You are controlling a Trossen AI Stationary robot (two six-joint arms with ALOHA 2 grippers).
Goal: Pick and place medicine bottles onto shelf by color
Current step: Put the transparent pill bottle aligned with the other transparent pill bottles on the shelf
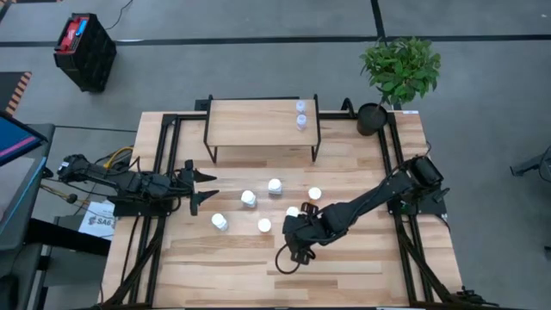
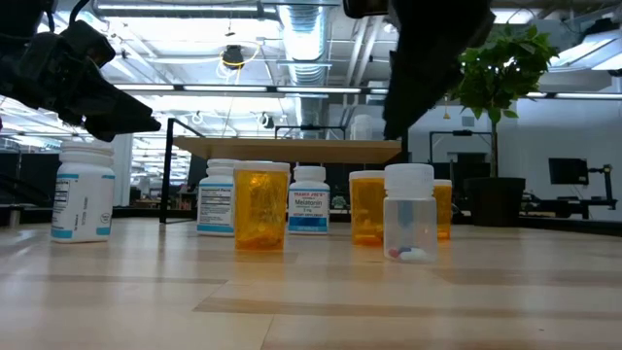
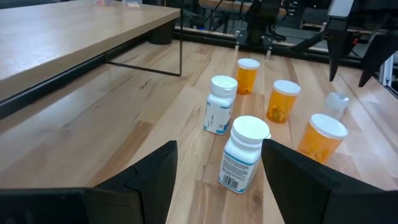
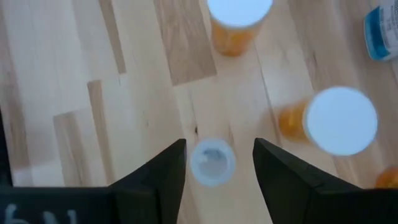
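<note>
The shelf [image 1: 258, 125] stands at the table's far side with two clear bottles [image 1: 300, 114] on its right part. Several white-capped bottles stand on the table: white ones [image 3: 244, 154] [image 3: 220, 104], orange ones [image 3: 281, 101] [image 3: 322, 135], and a clear one [image 2: 409, 214]. My right gripper [image 1: 301, 220] is open and points down, well above the clear bottle [image 4: 212, 163], which shows between its fingers from above. My left gripper [image 1: 202, 188] is open and empty at the table's left, level, facing the bottles.
A potted plant [image 1: 398, 73] stands at the table's far right corner. The nearest strip of the table [image 1: 258, 275] holds no objects. Black frame rails [image 1: 159, 172] run along both sides. Orange bottles [image 4: 339, 121] [image 4: 239, 18] stand close to the clear one.
</note>
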